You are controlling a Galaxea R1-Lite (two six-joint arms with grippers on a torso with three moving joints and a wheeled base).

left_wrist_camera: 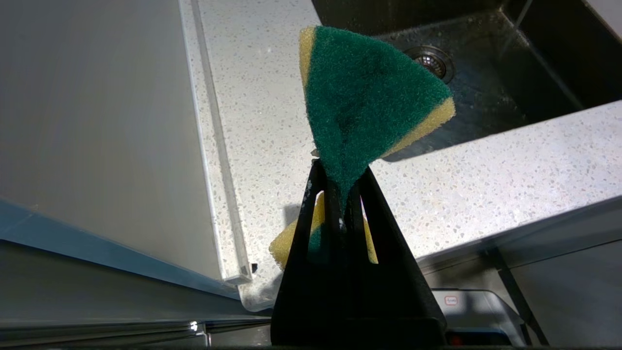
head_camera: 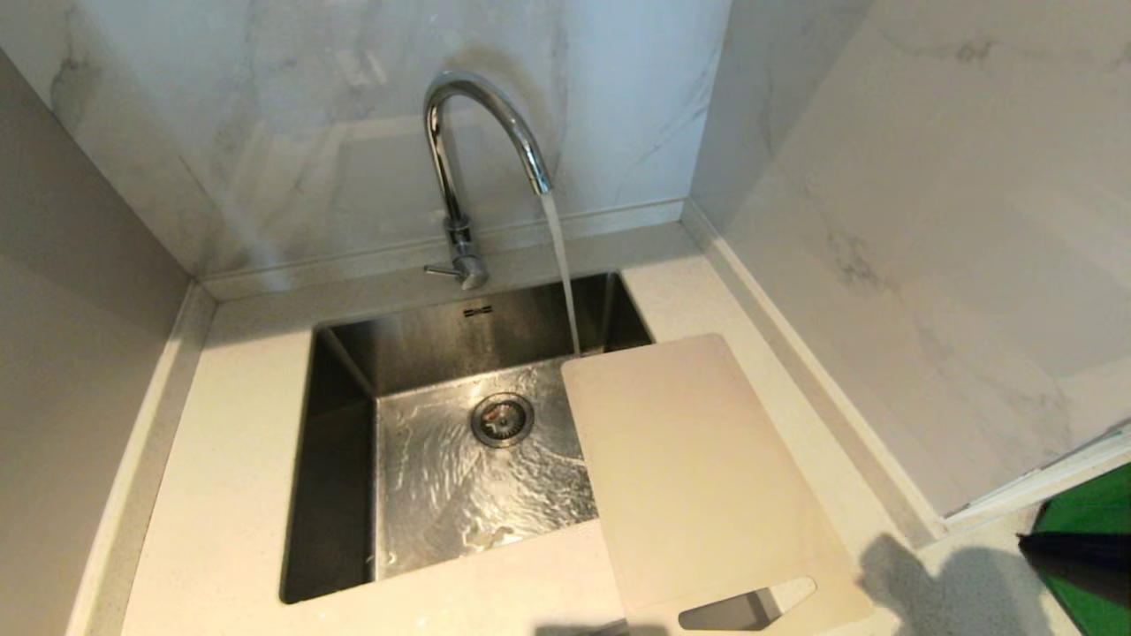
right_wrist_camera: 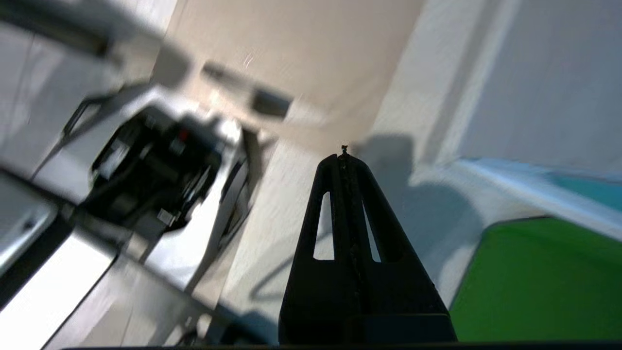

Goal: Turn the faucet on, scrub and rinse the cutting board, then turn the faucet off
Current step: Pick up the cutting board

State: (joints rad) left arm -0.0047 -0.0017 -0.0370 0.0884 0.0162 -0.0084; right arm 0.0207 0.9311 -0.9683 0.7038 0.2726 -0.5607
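The chrome faucet (head_camera: 459, 177) stands behind the sink with its thin side lever (head_camera: 439, 270) at the base, and a stream of water (head_camera: 563, 274) runs from the spout into the basin. The off-white cutting board (head_camera: 698, 468) lies flat over the sink's right side and the counter, handle slot toward me. My left gripper (left_wrist_camera: 340, 167) is shut on a green-and-yellow sponge (left_wrist_camera: 364, 92), held over the counter near the sink's front corner. My right gripper (right_wrist_camera: 344, 154) is shut and empty; in the head view it shows as a dark shape (head_camera: 1029, 543) at the right edge, beyond the board.
The steel sink (head_camera: 415, 353) has a round drain (head_camera: 502, 419), and water ripples over its floor. Marble walls close in the back and right side. A green surface (head_camera: 1096, 503) lies beyond the counter's right end. Speckled counter (head_camera: 230, 459) flanks the sink's left.
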